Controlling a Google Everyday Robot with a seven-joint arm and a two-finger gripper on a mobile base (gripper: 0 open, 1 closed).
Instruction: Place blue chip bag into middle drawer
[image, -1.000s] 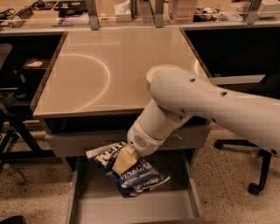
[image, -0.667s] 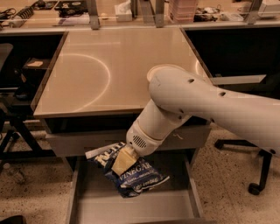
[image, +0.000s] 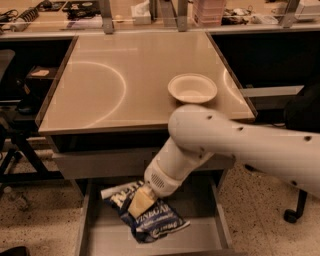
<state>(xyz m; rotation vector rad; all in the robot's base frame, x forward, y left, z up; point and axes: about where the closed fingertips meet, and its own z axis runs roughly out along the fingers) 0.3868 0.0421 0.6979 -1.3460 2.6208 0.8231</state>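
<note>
The blue chip bag (image: 152, 222), dark-blue foil with white lettering and a white top band, hangs tilted over the floor of the open middle drawer (image: 200, 237) below the desk. My gripper (image: 141, 202) reaches down from the white arm and is shut on the bag near its upper left part. The bag's lower end is at or just above the drawer floor; I cannot tell if it touches. The arm hides part of the drawer's back.
A white round bowl (image: 192, 88) stands on the tan desk top (image: 110, 85) near its right front. A closed grey drawer front (image: 100, 162) runs above the open drawer. An office chair base (image: 292, 215) stands at the right, dark chair legs at the left.
My gripper and the bag have moved downward, deeper into the open drawer. The arm's upper part has dropped, so the white bowl on the desk now shows.
</note>
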